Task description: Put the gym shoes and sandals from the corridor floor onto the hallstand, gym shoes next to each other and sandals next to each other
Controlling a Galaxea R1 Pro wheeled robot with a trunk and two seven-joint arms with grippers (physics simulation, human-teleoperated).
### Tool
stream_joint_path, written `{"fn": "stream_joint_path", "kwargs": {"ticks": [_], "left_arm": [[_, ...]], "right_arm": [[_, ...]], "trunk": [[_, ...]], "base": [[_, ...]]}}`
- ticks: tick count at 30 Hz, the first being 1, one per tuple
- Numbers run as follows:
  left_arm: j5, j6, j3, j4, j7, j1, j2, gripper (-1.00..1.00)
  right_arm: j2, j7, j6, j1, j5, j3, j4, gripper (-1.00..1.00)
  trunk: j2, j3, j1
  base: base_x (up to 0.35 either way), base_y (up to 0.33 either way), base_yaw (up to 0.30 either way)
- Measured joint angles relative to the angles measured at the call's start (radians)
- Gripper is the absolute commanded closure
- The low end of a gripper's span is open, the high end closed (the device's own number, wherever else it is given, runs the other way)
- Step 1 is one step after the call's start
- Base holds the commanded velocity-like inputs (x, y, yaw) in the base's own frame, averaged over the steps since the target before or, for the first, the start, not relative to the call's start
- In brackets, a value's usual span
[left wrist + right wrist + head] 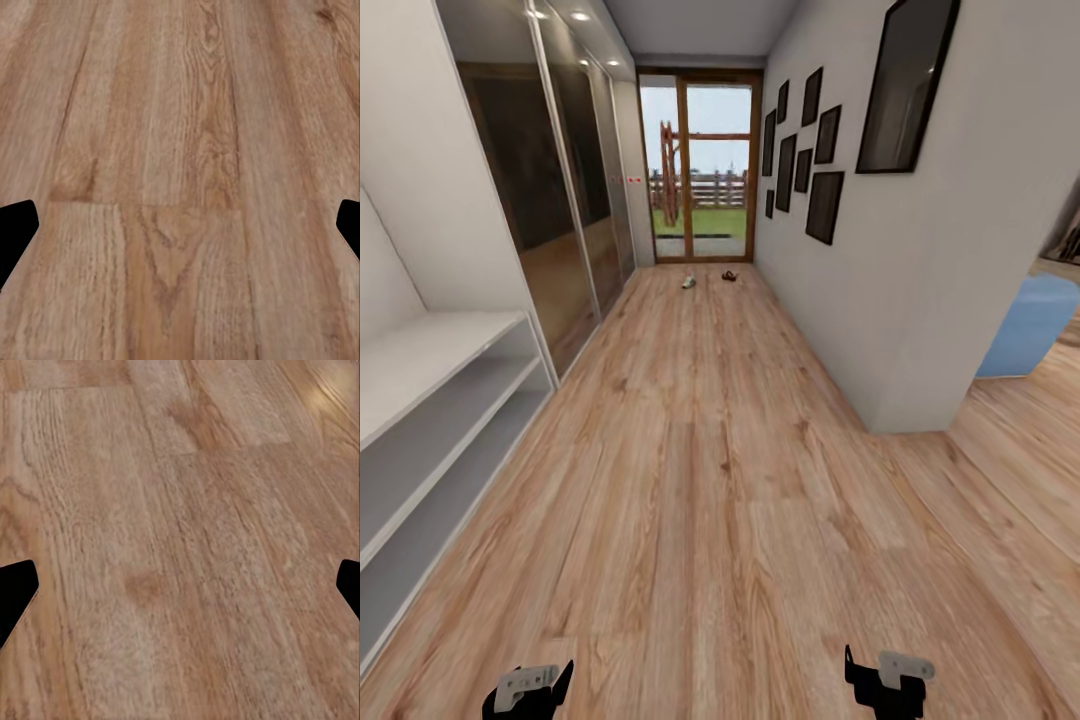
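While far off, shoes [689, 282] perhaps dot corridor floor [700, 480].

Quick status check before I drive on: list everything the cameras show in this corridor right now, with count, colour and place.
Small light-coloured shoe: one, pale, far down the floor by the glass door; too small to identify.
Small dark shoe: one, brown-dark, beside it, nearer the picture wall.
Light grey shelved hallstand: one, against the left wall, shelves bare.
Mirrored sliding-door wardrobe: one, dark glass, beyond the hallstand.
Wood-framed glass door: one, brown, corridor end.
Dark framed pictures: about nine, black, right wall.
Blue furniture: one, past the right corner.
Light brown wood-plank floor: throughout.
Left end effector: black and grey, open, empty.
Right end effector: same, open, empty.
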Motion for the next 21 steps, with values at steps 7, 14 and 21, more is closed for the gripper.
{"fn": "stream_joint_path", "kwargs": {"ticks": [7, 14, 21], "left_arm": [[0.000, 0.001, 0.000, 0.001, 0.000, 0.000, 0.000, -1.00], [0.001, 0.000, 0.001, 0.007, 0.000, 0.000, 0.000, -1.00], [0.001, 0.000, 0.001, 0.009, 0.000, 0.000, 0.000, -1.00]], "right_arm": [[-0.001, 0.000, 0.000, 0.000, 0.001, 0.000, 0.001, -1.00], [-0.002, 0.000, -0.001, 0.000, 0.000, 0.000, 0.001, -1.00], [-0.002, 0.000, -0.001, 0.000, 0.000, 0.000, 0.001, -1.00]], "trunk": [[0.000, 0.000, 0.000], [0.000, 0.000, 0.000], [0.000, 0.000, 0.000]], "base": [[0.339, 0.000, 0.000], [0.339, 0.000, 0.000], [0.339, 0.000, 0.000]]}}
